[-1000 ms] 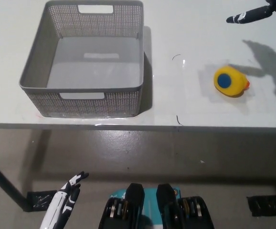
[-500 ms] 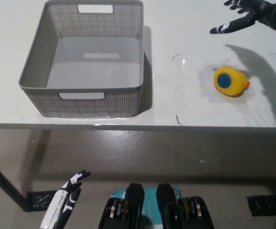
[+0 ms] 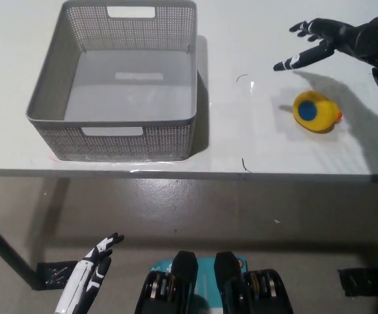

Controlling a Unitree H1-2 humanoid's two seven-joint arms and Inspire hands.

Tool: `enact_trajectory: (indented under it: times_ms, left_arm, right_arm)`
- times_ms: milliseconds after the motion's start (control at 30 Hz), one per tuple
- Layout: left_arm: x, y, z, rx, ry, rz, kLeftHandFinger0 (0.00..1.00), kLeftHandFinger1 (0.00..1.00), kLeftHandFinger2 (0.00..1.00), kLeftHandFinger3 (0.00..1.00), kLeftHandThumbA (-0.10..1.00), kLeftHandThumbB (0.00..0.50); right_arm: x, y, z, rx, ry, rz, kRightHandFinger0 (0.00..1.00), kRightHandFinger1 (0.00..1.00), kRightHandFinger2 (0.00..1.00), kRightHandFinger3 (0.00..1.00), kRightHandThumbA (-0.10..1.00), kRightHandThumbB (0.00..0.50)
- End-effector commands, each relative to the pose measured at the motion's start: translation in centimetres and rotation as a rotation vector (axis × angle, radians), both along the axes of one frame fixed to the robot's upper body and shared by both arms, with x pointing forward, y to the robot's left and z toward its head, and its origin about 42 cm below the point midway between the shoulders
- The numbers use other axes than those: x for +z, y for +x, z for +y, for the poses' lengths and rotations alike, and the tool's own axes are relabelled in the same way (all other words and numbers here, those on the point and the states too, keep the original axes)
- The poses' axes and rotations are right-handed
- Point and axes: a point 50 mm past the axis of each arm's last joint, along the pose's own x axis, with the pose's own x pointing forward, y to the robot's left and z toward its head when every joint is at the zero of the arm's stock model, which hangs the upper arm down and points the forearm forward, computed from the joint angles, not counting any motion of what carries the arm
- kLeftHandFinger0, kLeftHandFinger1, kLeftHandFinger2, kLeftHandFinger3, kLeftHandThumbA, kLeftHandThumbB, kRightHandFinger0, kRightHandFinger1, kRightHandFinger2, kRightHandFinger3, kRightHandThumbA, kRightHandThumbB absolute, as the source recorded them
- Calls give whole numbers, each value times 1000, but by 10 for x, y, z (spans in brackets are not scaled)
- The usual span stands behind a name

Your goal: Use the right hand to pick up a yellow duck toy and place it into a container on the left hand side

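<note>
**Desk:** Yellow against the white table (image 3: 254,144), the duck toy (image 3: 316,112) lies alone. Where is it from the basket?

**Robot:** It lies well to the right of the grey mesh basket (image 3: 120,82), on the same tabletop and about level with the basket's near half. A blue disc on the toy faces up at my head camera, and an orange bit, probably the beak, points away from the basket.

**Desk:** And your right hand?

**Robot:** My black right hand (image 3: 333,38) hovers beyond the duck, on the far side of it and a touch toward the basket, apart from the toy. Its fingers (image 3: 292,62) are spread wide and hold nothing. My white left hand (image 3: 94,261) hangs low, below the table's near edge under the basket; it is set open.

**Desk:** How will the toy handle?

**Robot:** I judge it light and hollow, likely soft plastic or rubber that gives under a squeeze. The rounded, smooth body could roll or squirt out of a pinch. I would close across the widest part of the body from both sides rather than on the beak end. Pressure should be gentle and even. The basket sits empty and the toy is not yet picked up.
</note>
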Motion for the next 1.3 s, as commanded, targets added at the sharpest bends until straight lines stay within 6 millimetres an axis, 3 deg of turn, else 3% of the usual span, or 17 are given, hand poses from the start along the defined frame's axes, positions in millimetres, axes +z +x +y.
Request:
enact_trajectory:
  times_ms: [0,167,300,667,700,800,1067,1267]
  left_arm:
    - [12,5,3,-16,10,-68,1000,1000,1000,1000,1000,341]
    - [15,8,3,-16,-4,-70,1000,1000,1000,1000,1000,360]
    - [14,9,3,-22,-1,-79,1000,1000,1000,1000,1000,334]
    - [12,9,5,-14,-1,-72,1000,1000,1000,1000,1000,334]
    - [11,8,4,-12,2,-65,1000,1000,1000,1000,1000,340]
    - [11,6,4,-6,8,-55,1000,1000,1000,1000,1000,339]
    - [10,6,3,-9,0,-46,1000,1000,1000,1000,1000,345]
    - [12,9,3,-16,0,-52,1000,1000,1000,1000,1000,311]
  right_arm:
    - [25,4,3,36,-2,-60,1000,1000,1000,1000,839,495]
    - [19,3,-13,21,-13,-60,1000,1000,1000,1000,834,482]
    - [12,2,-26,-5,-32,-50,1000,1000,1000,1000,829,500]
    - [-4,-2,-55,-71,-57,-21,1000,1000,1000,1000,800,500]
    - [-12,-3,-56,-69,-73,-23,1000,1000,1000,1000,859,500]
    - [-25,-5,-54,-57,-95,-15,1000,1000,1000,1000,886,500]
    - [-42,-7,-44,-62,-63,1,1000,1000,1000,1000,832,500]
    - [-45,-7,-39,-62,-53,7,1000,1000,1000,1000,821,500]
